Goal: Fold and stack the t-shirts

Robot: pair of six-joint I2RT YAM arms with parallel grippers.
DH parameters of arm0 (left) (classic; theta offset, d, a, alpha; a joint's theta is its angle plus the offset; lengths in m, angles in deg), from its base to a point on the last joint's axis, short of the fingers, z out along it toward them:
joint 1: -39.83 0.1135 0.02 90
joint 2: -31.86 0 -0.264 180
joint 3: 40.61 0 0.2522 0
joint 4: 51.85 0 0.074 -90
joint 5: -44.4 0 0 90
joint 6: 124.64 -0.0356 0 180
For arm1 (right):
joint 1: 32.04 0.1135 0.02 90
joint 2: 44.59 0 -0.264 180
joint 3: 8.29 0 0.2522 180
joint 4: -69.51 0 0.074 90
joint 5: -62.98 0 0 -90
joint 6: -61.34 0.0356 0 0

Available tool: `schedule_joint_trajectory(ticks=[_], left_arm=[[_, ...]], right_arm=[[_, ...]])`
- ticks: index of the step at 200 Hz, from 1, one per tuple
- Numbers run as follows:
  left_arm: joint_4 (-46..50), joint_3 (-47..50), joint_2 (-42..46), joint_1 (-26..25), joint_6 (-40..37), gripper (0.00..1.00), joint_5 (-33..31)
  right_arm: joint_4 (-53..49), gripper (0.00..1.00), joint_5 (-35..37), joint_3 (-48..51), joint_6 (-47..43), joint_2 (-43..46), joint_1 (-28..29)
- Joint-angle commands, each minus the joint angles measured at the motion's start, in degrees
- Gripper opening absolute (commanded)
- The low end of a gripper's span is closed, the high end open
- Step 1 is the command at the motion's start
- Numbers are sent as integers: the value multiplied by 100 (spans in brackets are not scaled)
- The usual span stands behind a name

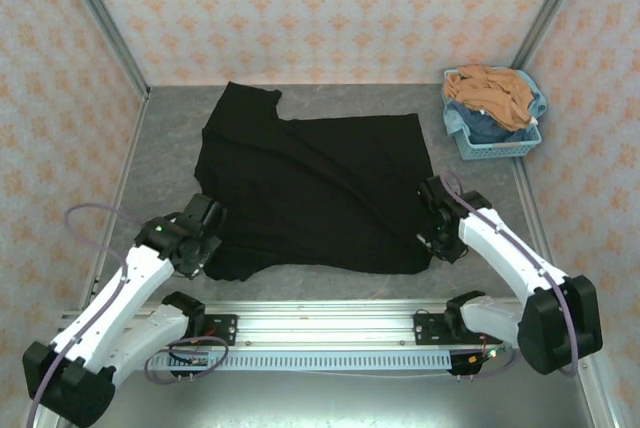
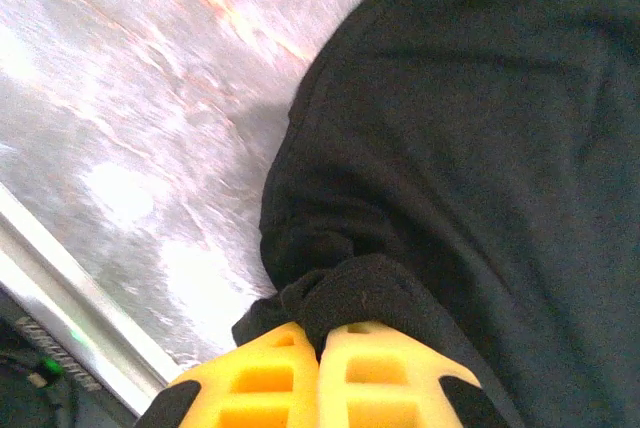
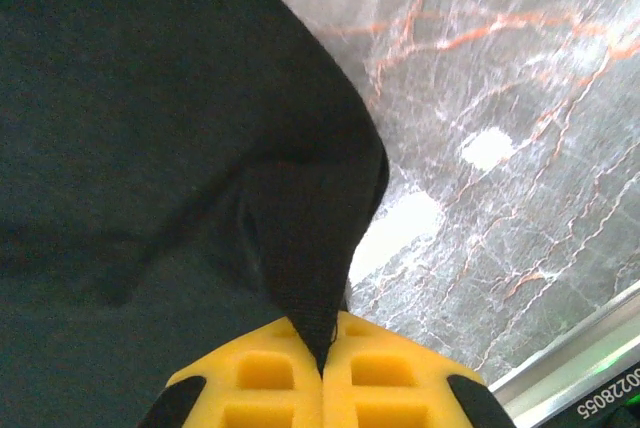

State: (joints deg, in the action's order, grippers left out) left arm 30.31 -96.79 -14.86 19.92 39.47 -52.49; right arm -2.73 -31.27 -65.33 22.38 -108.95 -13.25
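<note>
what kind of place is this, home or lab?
Likely a lab test cell: patterned panel walls in metal framing box a marble-look table, arms bolted to a rail, a black t-shirt laid out as workpiece.

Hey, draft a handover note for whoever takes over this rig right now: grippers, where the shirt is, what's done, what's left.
Left gripper: shut on the near-left corner of the black t-shirt.
Right gripper: shut on its near-right corner.
The shirt lies spread on the table; the blue basket of clothes sits far right.
Done: both near corners gripped.
Left: fold it, then stack.
</note>
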Motion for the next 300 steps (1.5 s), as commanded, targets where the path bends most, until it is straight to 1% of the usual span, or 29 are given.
schedule_joint_trajectory(ticks=[1, 18, 35, 66, 90, 107, 131, 148, 170, 183, 205, 220, 234, 246, 266, 284, 300], left_arm=[[1296, -548, 378, -32, 491, 0, -1184], [1703, -828, 585, -32, 609, 0, -1434], [1899, -935, 734, -31, 663, 0, -1434], [1923, -787, 875, -31, 587, 0, -1030], [1966, -664, 866, -31, 401, 0, -710], [1992, -654, 843, -33, 212, 0, -466], [2148, -662, 846, -152, 172, 0, -93], [2136, -777, 910, -293, -50, 0, -62], [2143, -949, 791, -313, -434, 0, -127], [2134, -1016, 694, -365, -493, 0, -202], [1986, -1195, 647, -591, -408, 0, -552], [1602, -1243, 679, -761, -437, 0, -690], [888, -1124, 699, -865, -672, 0, -551], [555, -1038, 626, -882, -687, 0, -463], [471, -1101, 388, -893, -643, 0, -605], [451, -1315, 199, -887, -689, 0, -942], [217, -1509, 3, -888, -845, 0, -1082]], right_arm=[[-457, 0, 422, -206, -43, 290, -66], [-640, 0, 237, -215, -33, 336, -85], [-775, 0, -66, -183, -87, 349, -87], [-961, 0, -592, -200, -448, 349, -175], [-1000, 0, -1301, -21, -663, 340, -173], [-1106, 0, -1427, 145, -789, 383, -176], [-1197, 0, -1324, 314, -820, 552, -177], [-1253, 0, -1076, 276, -796, 617, -185], [-1675, 0, -309, -63, -642, 678, -199], [-1914, 0, 107, -226, -429, 829, -201], [-2058, 0, 401, -301, -169, 1131, -200], [-2029, 0, 358, -303, -190, 1139, -201], [-1938, 0, 288, -320, -267, 1039, -200], [-1810, 0, 199, -334, -309, 938, -200], [-1322, 0, -259, -275, -455, 697, -203], [-1174, 0, -334, -391, -464, 363, -211], [-1054, 0, -272, -501, -389, 200, -221]])
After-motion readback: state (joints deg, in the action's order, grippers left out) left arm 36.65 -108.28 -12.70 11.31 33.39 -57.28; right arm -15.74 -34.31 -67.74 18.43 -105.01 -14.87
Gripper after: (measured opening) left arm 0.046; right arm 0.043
